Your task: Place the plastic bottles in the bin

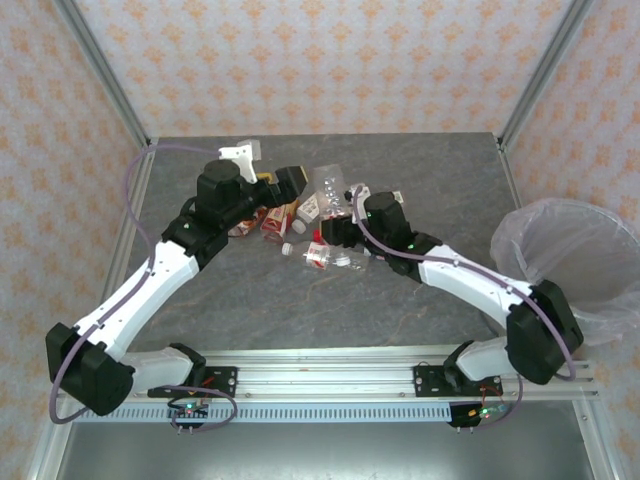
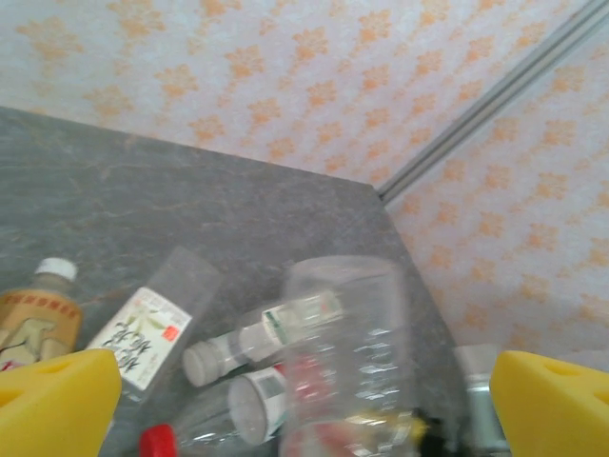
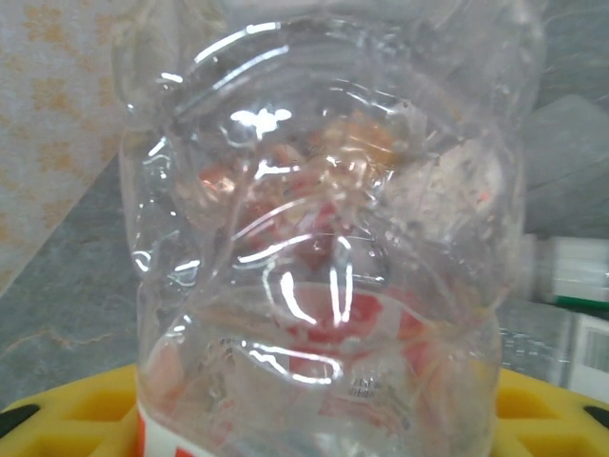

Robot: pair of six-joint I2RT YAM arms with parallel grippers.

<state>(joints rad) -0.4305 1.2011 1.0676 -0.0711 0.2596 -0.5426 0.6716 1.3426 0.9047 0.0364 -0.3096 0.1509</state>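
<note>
the plastic bottles (image 1: pixel 325 255) lie heaped on the counter (image 1: pixel 300 310), with the bin (image 1: pixel 575 207) off at 3 o'clock. right jaws look clenched on a crumpled clear bottle (image 3: pixel 324 238), presumably to carry it binward. left jaws stand released, wide over the heap, free to pick next.

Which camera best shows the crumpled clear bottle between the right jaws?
Right wrist: the crumpled clear bottle sits close up, dents and red label plain. Top external has it small, partly behind the arm; left wrist, unclear.
</note>
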